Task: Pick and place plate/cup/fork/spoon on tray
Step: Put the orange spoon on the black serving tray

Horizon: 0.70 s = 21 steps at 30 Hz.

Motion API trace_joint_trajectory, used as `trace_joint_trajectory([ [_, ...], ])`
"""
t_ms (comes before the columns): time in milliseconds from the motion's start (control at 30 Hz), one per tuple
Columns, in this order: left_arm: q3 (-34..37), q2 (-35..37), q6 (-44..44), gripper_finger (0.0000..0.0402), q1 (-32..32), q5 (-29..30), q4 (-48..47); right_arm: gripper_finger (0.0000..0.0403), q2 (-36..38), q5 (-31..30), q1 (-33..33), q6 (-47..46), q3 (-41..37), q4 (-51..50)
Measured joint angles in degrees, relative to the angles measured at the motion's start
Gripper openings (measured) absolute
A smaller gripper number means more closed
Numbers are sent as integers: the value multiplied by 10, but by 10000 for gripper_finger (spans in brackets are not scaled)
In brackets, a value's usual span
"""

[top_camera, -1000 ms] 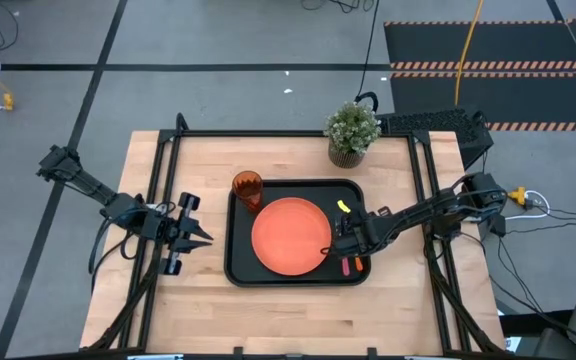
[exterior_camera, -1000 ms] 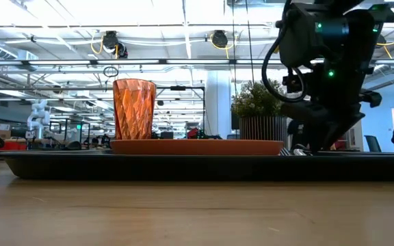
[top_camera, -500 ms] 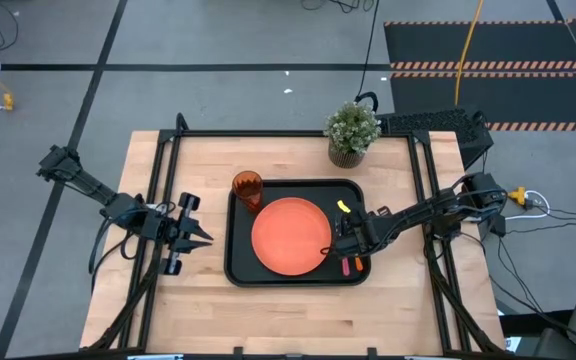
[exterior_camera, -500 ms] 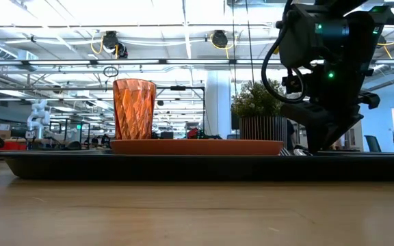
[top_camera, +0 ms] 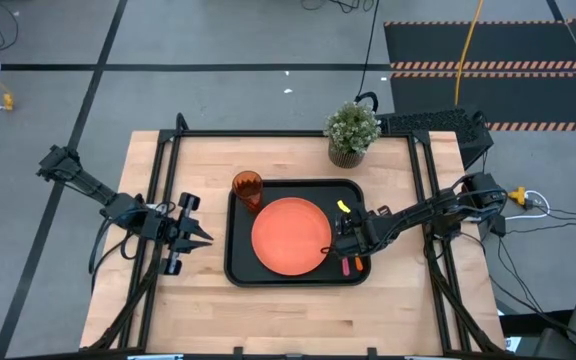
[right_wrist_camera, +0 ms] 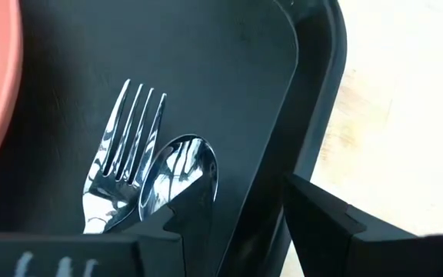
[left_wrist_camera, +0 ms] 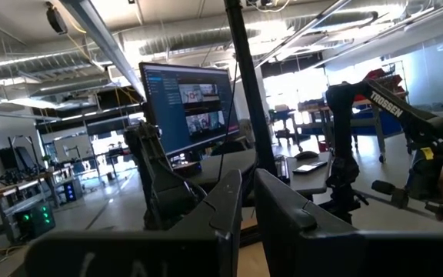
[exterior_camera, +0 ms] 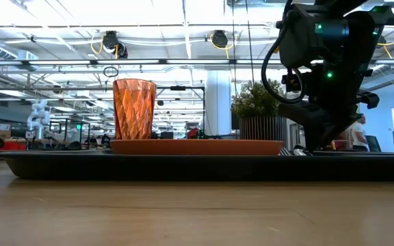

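The black tray (top_camera: 236,268) lies mid-table and carries the orange plate (top_camera: 290,235). The amber cup (top_camera: 247,188) stands upright in the tray's far left corner. Fork (right_wrist_camera: 129,131) and spoon (right_wrist_camera: 179,173) lie side by side on the tray floor by its right rim, with their handles (top_camera: 351,265) toward the near edge. My right gripper (right_wrist_camera: 241,204) is open and slants down over them. One finger is over the spoon's neck and the other above the tray rim. My left gripper (top_camera: 200,236) is shut, raised over the table left of the tray, and holds nothing. My right gripper has one finger (right_wrist_camera: 187,227) right over the spoon's neck, just behind the bowl. That finger hides the spot, so I cannot tell whether it touches the spoon. The spoon lies flat on the tray floor beside the fork.
A potted green plant (top_camera: 352,130) stands at the table's far edge behind the tray. A small yellow thing (top_camera: 343,207) shows near the tray's far right corner. Bare wood lies in front of the tray and to its left.
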State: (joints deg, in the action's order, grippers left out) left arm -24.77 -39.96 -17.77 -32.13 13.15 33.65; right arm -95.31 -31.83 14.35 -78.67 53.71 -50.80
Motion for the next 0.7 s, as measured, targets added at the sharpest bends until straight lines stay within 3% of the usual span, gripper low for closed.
trace_joint_trajectory([
  [333, 0, 0, 0, 42, 0, 0, 0, 142, -8, -17, 0, -12, 0, 7],
  [700, 0, 0, 0, 42, 0, 0, -1, 85, -36, -12, 0, -17, 0, 16],
])
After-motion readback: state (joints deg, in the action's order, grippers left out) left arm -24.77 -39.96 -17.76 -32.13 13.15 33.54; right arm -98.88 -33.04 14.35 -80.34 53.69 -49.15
